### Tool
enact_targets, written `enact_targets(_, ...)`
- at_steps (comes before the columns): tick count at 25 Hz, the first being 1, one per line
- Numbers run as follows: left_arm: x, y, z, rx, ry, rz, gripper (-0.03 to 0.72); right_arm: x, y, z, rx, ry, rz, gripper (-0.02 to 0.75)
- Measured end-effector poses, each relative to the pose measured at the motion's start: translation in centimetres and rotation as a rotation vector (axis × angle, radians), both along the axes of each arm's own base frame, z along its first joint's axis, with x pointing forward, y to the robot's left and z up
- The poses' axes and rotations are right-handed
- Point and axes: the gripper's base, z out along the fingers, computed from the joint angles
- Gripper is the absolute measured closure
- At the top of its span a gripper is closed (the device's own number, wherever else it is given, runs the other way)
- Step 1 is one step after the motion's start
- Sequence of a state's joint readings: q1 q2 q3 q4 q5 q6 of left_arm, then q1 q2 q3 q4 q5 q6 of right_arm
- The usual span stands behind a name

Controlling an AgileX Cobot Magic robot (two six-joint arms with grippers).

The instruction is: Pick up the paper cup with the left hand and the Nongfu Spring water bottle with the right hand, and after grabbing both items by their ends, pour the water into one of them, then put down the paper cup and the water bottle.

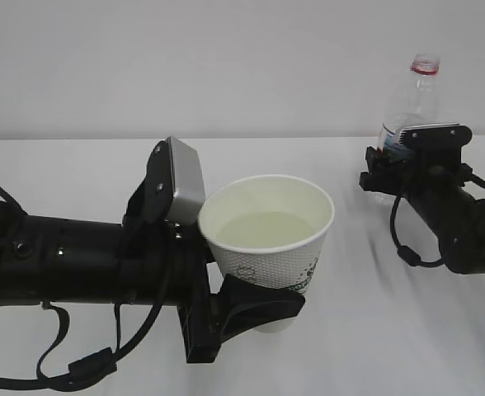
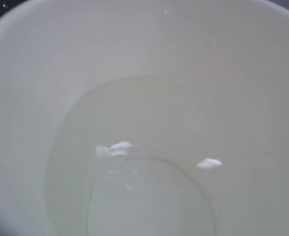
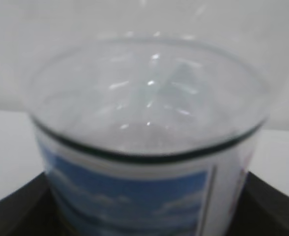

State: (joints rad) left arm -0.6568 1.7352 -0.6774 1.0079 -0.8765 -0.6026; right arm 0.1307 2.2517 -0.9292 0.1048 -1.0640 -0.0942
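Pouring not begun: your left hand's fingers [image 1: 255, 307] clamp the small white paper cup [image 1: 269, 239], water [image 1: 263, 229] inside, off the desk [image 1: 341, 330]. Right fingers' state unclear around the upright clear ribbed bottle [image 1: 409, 103]. Next, make sure the bottle is gripped.

A plain white table [image 1: 366, 330] spans the scene below a pale wall [image 1: 226, 66]. 1 Nongfu Spring water bottle [image 1: 412, 103] stands upright at its far right; its base is hidden, so contact cannot be confirmed.
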Motion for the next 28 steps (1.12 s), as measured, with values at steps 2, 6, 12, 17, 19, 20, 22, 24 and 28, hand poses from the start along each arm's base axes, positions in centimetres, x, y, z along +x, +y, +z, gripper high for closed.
enact_targets(2, 0.0, 0.0, 0.0, 0.000, 0.000, 0.000, 0.177, 0.0, 0.0, 0.2, 0.005, -0.022, -0.001, 0.107)
enact_targets(6, 0.0, 0.0, 0.0, 0.000, 0.000, 0.000, 0.177, 0.1, 0.0, 0.6, 0.006, -0.065, -0.003, 0.098)
enact_targets(12, 0.0, 0.0, 0.0, 0.000, 0.000, 0.000, 0.178, 0.1, 0.0, 0.6, -0.011, -0.067, -0.001, 0.096)
enact_targets(17, 0.0, 0.0, 0.0, 0.000, 0.000, 0.000, 0.178, 0.2, 0.0, 1.3, -0.021, -0.086, 0.001, 0.096)
enact_targets(19, 0.0, 0.0, 0.0, 0.000, 0.000, 0.000, 0.178, 0.2, 0.0, 2.3, -0.020, -0.110, 0.001, 0.096)
enact_targets(20, 0.0, 0.0, 0.0, 0.000, 0.000, 0.000, 0.178, 0.3, 0.0, 2.8, -0.018, -0.125, 0.001, 0.096)
enact_targets(22, 0.0, 0.0, 0.0, 0.000, 0.000, 0.000, 0.178, 0.3, 0.0, 3.7, -0.017, -0.147, 0.000, 0.096)
enact_targets(24, 0.0, 0.0, 0.0, 0.004, 0.000, 0.002, 0.178, 0.3, 0.0, 4.4, -0.015, -0.164, 0.000, 0.096)
enact_targets(28, 0.0, 0.0, -0.1, 0.007, 0.000, 0.004, 0.178, 0.2, 0.0, 5.2, -0.013, -0.172, 0.000, 0.096)
